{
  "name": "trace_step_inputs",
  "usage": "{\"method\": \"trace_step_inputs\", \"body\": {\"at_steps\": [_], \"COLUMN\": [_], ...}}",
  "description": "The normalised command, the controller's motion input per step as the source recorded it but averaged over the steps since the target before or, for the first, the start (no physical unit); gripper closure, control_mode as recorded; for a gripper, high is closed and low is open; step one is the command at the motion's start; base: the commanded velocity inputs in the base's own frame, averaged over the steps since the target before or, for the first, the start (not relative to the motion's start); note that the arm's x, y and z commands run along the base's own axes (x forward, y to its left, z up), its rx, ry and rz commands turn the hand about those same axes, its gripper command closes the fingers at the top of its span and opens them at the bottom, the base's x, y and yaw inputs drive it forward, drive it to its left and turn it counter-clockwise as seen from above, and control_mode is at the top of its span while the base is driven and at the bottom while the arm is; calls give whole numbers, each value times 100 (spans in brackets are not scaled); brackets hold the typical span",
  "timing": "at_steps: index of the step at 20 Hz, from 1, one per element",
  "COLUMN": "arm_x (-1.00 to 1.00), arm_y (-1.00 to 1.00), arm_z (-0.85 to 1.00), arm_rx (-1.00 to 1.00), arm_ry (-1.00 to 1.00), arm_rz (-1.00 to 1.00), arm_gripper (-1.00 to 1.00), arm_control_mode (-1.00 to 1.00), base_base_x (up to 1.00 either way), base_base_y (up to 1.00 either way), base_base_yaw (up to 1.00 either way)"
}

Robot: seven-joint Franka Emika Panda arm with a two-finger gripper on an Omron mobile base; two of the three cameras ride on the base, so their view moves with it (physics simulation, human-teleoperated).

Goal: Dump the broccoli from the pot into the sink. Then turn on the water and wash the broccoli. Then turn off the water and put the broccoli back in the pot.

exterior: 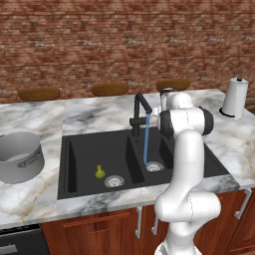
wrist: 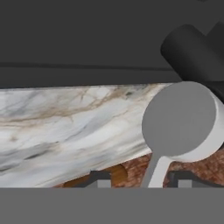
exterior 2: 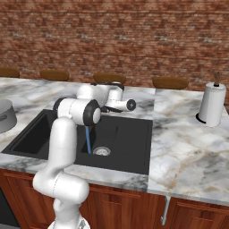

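The tiny yellow-green broccoli lies on the floor of the black sink's larger left basin, beside its silver drain. The grey pot stands on the counter left of the sink. From the black faucet a blue water stream falls into the smaller right basin, away from the broccoli. My gripper is to the right of the faucet, open, its fingertips on either side of the stem of the grey round faucet handle. Whether a finger touches the stem is unclear.
A white paper towel roll stands on the marble counter at the right. Brown wooden stool seats show beyond the counter's back edge along the brick wall. My white arm rises in front of the right basin.
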Motion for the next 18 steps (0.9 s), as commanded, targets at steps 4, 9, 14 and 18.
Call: {"method": "trace_step_inputs", "body": {"at_steps": [4,9,14,18], "arm_x": [0,0,0,0], "arm_y": [-11,0,0,0], "arm_z": [-2,0,0,0], "arm_rx": [0,0,0,0], "arm_ry": [2,0,0,0], "arm_rz": [0,0,0,0], "arm_gripper": [100,100,100,100], "arm_control_mode": [-100,-100,-100,-100], "base_base_x": [0,0,0,0], "base_base_y": [0,0,0,0], "base_base_yaw": [0,0,0,0]}}
